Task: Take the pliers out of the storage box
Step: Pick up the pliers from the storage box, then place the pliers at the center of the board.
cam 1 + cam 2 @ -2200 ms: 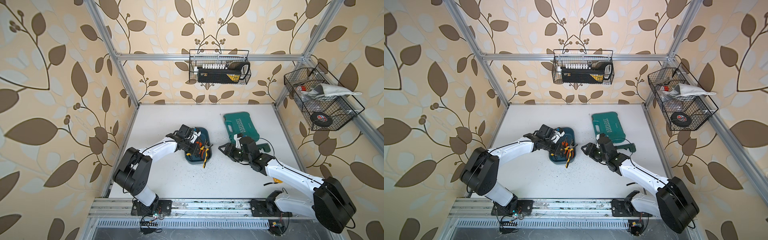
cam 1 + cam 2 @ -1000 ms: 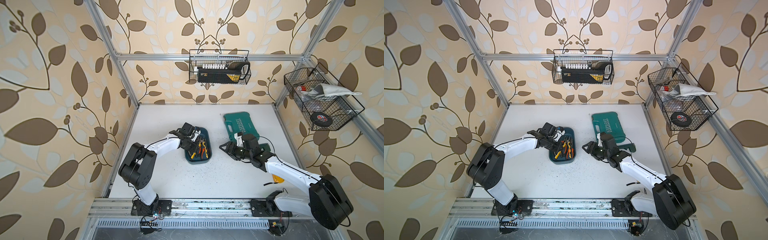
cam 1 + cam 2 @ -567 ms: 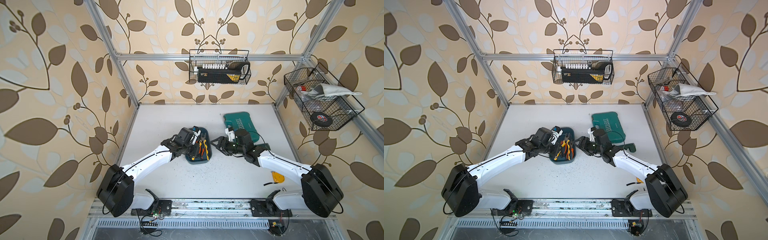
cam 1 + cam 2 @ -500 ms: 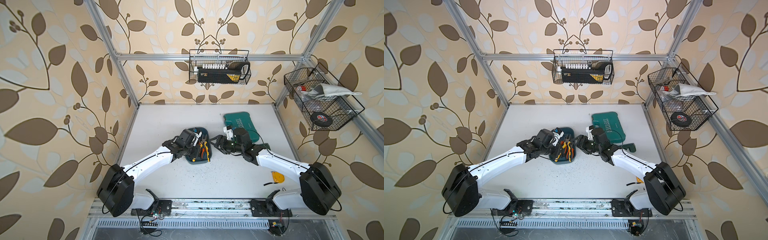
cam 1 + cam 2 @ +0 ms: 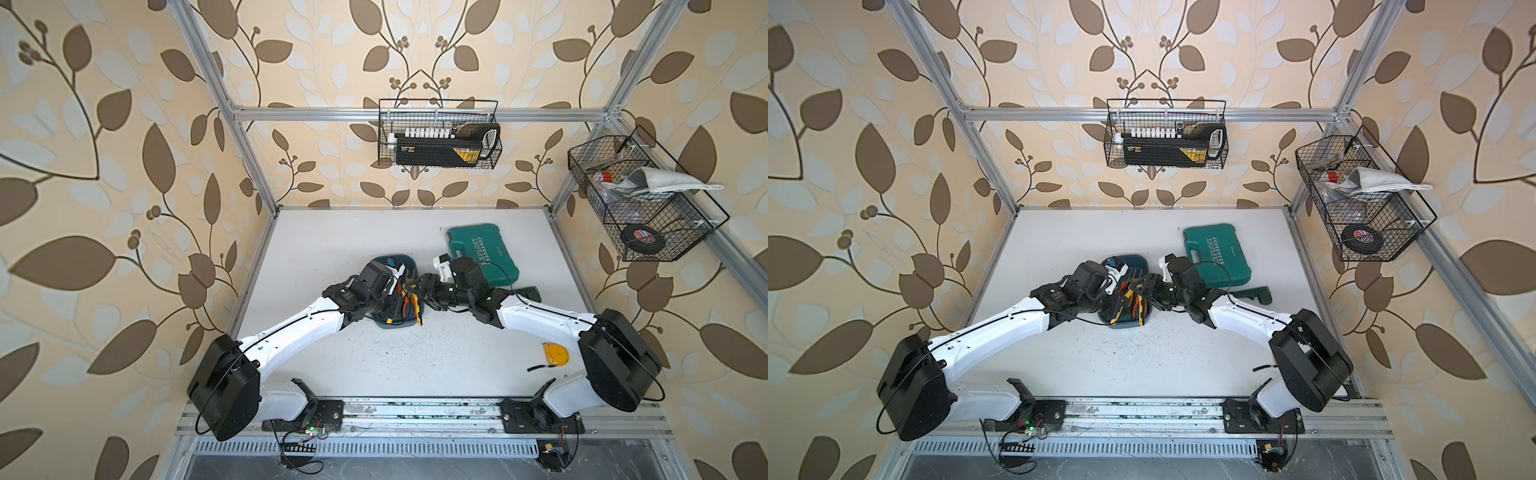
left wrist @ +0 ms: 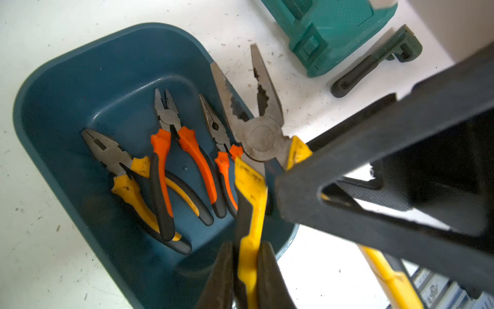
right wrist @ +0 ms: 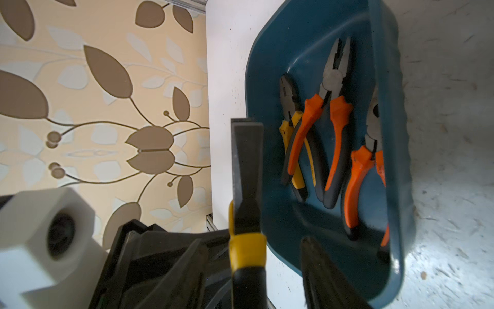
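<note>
The dark teal storage box (image 6: pixel 56 77) lies on the white table, seen in both top views (image 5: pixel 406 262) (image 5: pixel 1139 262). Three pliers lie in it: a yellow-handled pair (image 6: pixel 117 160) and two orange-handled pairs (image 6: pixel 171 139) (image 6: pixel 223 152). The largest yellow pliers (image 6: pixel 263 137) hang tilted over the box's rim with their metal jaws spread. My left gripper (image 6: pixel 247 256) is shut on one of their handles. My right gripper (image 7: pixel 254 246) straddles the other handle (image 7: pixel 247 254); its jaws stand open, with a gap on one side. In a top view both grippers meet over the box (image 5: pixel 409 295).
A green "EXPLOIT" case (image 5: pixel 482 253) lies behind the right arm, with a dark green wrench (image 5: pixel 528 293) beside it. A small yellow object (image 5: pixel 556 355) sits near the right arm's base. Wire baskets hang on the back wall (image 5: pixel 438 133) and the right wall (image 5: pixel 640 199).
My right gripper has moved left to the box and narrowed around the free handle. My left arm has risen a little over the box with the large yellow pliers raised in its grip.
</note>
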Robot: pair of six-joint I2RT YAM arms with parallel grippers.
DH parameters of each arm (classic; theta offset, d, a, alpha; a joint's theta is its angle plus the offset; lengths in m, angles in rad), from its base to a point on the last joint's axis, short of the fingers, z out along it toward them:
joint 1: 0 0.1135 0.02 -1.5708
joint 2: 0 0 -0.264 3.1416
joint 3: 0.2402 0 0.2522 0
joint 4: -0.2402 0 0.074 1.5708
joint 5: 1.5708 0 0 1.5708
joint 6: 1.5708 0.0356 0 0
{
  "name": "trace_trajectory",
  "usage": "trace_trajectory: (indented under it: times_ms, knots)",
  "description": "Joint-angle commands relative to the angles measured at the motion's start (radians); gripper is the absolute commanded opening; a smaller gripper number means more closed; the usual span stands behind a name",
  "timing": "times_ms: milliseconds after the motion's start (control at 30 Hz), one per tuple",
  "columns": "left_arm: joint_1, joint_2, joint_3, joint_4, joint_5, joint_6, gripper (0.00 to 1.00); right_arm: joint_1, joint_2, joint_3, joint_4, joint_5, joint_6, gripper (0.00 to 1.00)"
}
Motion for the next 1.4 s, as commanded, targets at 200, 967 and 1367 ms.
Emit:
trace_trajectory:
  times_ms: [200, 967, 1367]
  knots:
    - [-0.001, -0.051, -0.001, 0.077, 0.012, -0.025, 0.0, 0.021, 0.066, 0.011, 0.059, 0.015, 0.038, 0.21]
    - [0.008, -0.191, -0.023, -0.107, -0.421, -0.336, 0.79, -0.196, -0.348, -0.07, -0.389, 0.033, -0.264, 0.0]
    - [0.243, -0.204, -0.23, 0.003, -0.334, -0.501, 0.84, -0.331, -0.264, -0.064, -0.522, -0.183, -0.523, 0.0]
